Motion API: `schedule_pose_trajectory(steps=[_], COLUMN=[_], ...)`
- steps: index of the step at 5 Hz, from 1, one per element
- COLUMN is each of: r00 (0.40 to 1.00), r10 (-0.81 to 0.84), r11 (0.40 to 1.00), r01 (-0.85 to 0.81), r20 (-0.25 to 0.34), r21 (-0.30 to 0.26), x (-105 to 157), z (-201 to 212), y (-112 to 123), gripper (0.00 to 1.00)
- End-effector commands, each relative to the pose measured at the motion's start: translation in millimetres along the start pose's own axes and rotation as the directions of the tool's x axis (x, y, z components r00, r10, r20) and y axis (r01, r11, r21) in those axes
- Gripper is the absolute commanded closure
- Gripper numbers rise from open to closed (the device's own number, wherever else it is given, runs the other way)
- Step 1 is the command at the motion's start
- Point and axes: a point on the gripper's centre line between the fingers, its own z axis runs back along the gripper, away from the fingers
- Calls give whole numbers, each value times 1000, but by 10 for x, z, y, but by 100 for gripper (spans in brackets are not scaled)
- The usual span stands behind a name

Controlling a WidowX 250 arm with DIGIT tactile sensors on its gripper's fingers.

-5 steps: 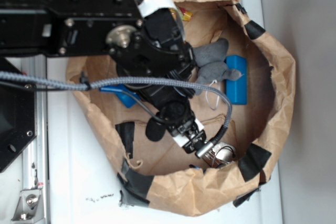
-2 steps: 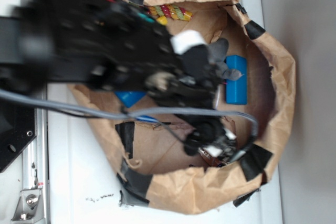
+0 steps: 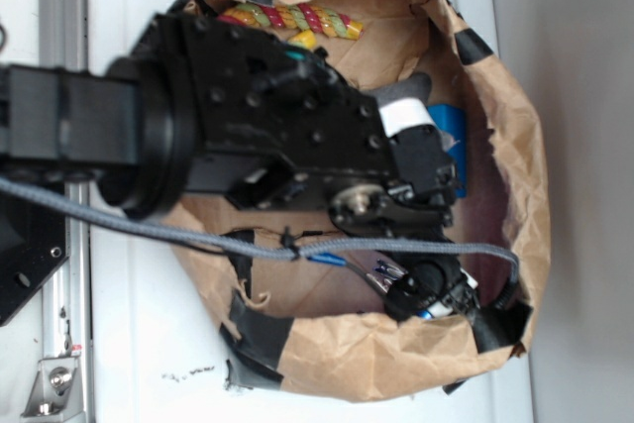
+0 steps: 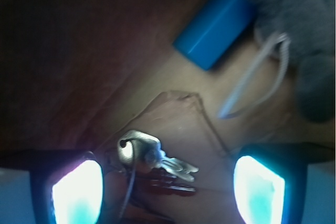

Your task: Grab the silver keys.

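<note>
Two glowing fingertips [image 4: 77,192] framed the wrist view, spread wide with nothing held. We saw the silver keys [image 4: 152,158] on the brown paper bag's [image 3: 396,364] floor between them, nearer the left one and untouched. The gripper [image 3: 436,299] hung low by the bag's taped edge. A blue block [image 4: 215,30] lay beyond.

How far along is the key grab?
Done: the gripper is down inside the paper bag and lined up, with the keys lying between its two fingers. In hand: the jaws stand open on either side of the keys, not touching them. Left: close on the keys and lift them out. In the exterior view the arm partly hides the keys.
</note>
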Motion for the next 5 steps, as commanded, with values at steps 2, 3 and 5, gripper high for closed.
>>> schedule_pose_trajectory(steps=[2,3,5], r00=[994,993,986], r10=[-97,-108,-151], r11=[994,991,980], r01=[95,104,140], r20=[-44,-41,-65], r21=[-62,-85,-144], x=[-127,-155,-267], z=[-123,-143,-217], y=[-77,-74,-113], gripper=[0,0,0])
